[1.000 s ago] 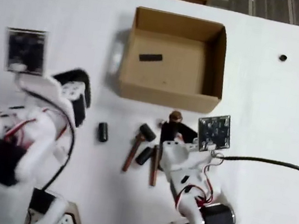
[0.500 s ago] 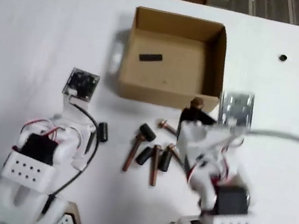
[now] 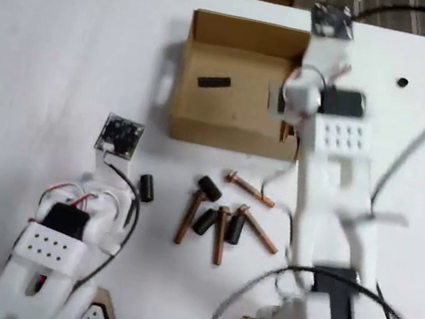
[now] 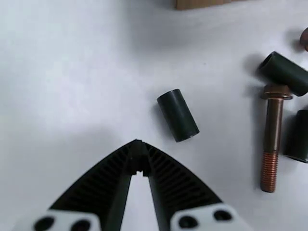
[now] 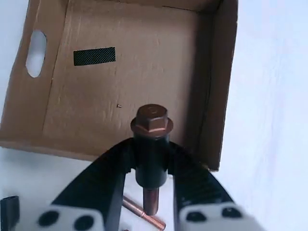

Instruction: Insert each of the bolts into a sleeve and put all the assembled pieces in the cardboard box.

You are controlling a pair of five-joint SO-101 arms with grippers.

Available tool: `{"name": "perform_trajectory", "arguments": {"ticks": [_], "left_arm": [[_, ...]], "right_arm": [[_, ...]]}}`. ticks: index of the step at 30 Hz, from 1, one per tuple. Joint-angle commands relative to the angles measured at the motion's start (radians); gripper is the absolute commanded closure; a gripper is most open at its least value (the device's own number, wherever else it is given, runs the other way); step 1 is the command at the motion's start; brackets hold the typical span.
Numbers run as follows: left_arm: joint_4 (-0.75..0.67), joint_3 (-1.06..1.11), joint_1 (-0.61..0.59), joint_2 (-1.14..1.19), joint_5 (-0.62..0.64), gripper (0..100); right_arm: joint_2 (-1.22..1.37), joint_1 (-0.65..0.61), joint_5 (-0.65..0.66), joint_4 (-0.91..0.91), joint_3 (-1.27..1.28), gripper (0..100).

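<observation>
One assembled piece, a copper-coloured hex-head bolt (image 5: 152, 122) pushed through a short black cylindrical sleeve (image 5: 150, 161), stood between the fingers of the right gripper (image 5: 151, 166). They were clenched on the sleeve, with the hex head proud of them at one end and the threaded tip at the other. I judged that gripping the sleeve rather than the shank kept the bolt from sliding out in carriage.

Just past the fingertips was the open brown cardboard box (image 5: 120, 86), and the piece hung about over its near wall by the right-hand corner. Letting go there might catch the rim, so I reckoned it needed carrying further in before release.

The left gripper (image 4: 139, 149) had its fingers pressed together on nothing. A loose black sleeve (image 4: 178, 115) lay on the white table (image 4: 72, 72) just ahead of those fingertips, not touching them, and looked the likeliest next pick. Farther off to one side lay a bare copper bolt (image 4: 273, 139).
</observation>
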Motion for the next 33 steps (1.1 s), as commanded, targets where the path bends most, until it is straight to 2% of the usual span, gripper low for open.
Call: {"name": "perform_trajectory", "arguments": {"ticks": [1, 10, 20, 22, 28, 33], "left_arm": [[-0.104, 0.074, 0.011, -0.014, -0.005, 98], [-0.180, 0.113, 0.011, -0.014, -0.003, 98], [-0.181, 0.114, 0.011, -0.014, 0.000, 98], [-0.181, 0.114, 0.011, -0.014, 0.000, 98], [-0.181, 0.114, 0.011, -0.014, -0.002, 98], [-0.181, 0.114, 0.011, -0.014, 0.000, 98]], "right_arm": [[0.202, 0.005, 0.057, 0.053, -0.301, 97.9], [0.596, 0.070, 0.064, 0.117, -0.643, 97.9], [0.750, 0.077, 0.115, 0.117, -0.724, 97.3], [0.751, 0.081, 0.114, 0.130, -0.724, 94.1], [0.748, 0.085, 0.118, 0.147, -0.724, 72.6], [0.720, 0.068, 0.114, 0.219, -0.747, 69.0]]}}
